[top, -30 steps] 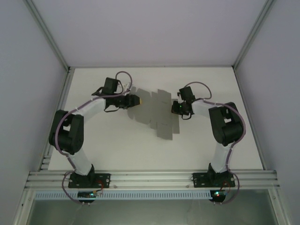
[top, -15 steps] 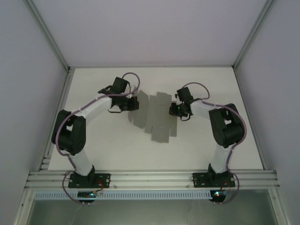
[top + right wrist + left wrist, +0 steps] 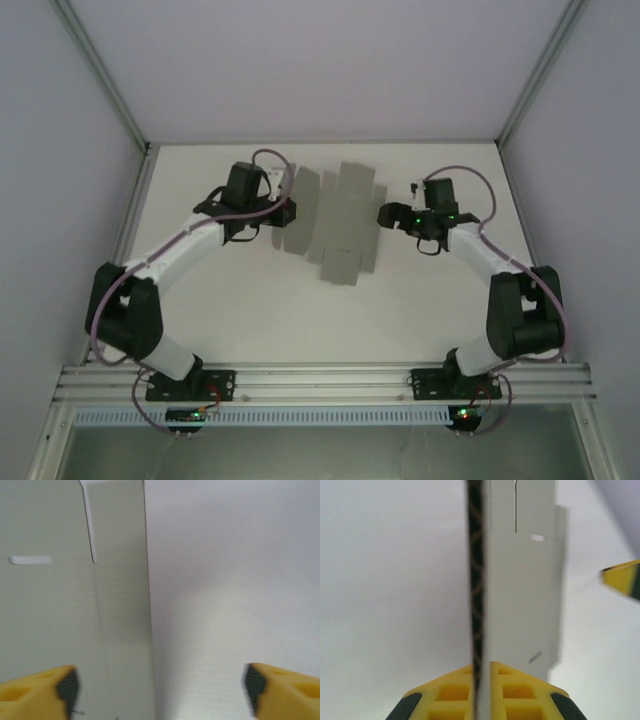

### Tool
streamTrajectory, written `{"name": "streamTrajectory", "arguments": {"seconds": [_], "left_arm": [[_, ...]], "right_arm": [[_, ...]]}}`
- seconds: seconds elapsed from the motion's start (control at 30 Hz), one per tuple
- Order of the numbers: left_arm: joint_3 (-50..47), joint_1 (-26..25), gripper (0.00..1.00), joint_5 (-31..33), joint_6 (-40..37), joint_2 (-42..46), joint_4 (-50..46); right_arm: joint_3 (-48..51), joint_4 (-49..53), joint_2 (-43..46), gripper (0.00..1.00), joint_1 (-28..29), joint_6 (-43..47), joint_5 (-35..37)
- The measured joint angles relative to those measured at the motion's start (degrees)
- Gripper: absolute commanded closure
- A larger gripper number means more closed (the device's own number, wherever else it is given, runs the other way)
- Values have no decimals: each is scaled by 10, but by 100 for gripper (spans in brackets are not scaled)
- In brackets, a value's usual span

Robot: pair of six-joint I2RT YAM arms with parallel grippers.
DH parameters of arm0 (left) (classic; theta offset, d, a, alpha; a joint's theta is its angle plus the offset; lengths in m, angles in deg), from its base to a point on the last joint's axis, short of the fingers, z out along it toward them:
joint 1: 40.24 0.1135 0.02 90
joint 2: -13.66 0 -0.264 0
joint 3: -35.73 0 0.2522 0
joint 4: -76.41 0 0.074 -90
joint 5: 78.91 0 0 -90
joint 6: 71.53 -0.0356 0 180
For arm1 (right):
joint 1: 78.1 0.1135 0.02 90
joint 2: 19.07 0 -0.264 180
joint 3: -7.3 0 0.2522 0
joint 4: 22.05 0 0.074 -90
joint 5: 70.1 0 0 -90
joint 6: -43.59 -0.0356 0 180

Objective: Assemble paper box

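The paper box [image 3: 337,225] is a flat grey die-cut sheet with flaps and slots, held up by my left gripper over the middle of the white table. My left gripper [image 3: 287,212] is shut on its left edge. In the left wrist view the yellow fingers [image 3: 520,692] pinch the thin sheet [image 3: 525,580] edge-on, and the sheet runs away from them. My right gripper [image 3: 384,215] stands open just off the sheet's right edge. In the right wrist view its left fingertip [image 3: 42,689] is over the sheet [image 3: 55,610] and the right one [image 3: 282,689] over bare table; nothing is gripped.
The white table [image 3: 250,310] is walled by pale panels with aluminium posts [image 3: 100,75] at the back corners. An aluminium rail [image 3: 320,380] runs along the near edge by the arm bases. A yellow tip of the right gripper [image 3: 622,577] shows in the left wrist view.
My left gripper closed on the sheet's left edge. My right gripper let go of the right edge, opened wide and drew back to the right. The sheet shifted slightly toward the back.
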Motion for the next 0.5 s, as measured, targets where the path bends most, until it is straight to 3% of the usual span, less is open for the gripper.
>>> {"name": "streamTrajectory", "arguments": {"seconds": [0.27, 0.5], "left_arm": [[-52, 63, 100, -158, 58, 61, 218], [-64, 71, 100, -247, 123, 65, 310]], "right_arm": [[24, -100, 62, 1, -39, 15, -129], [25, -181, 65, 17, -64, 2, -216]]}}
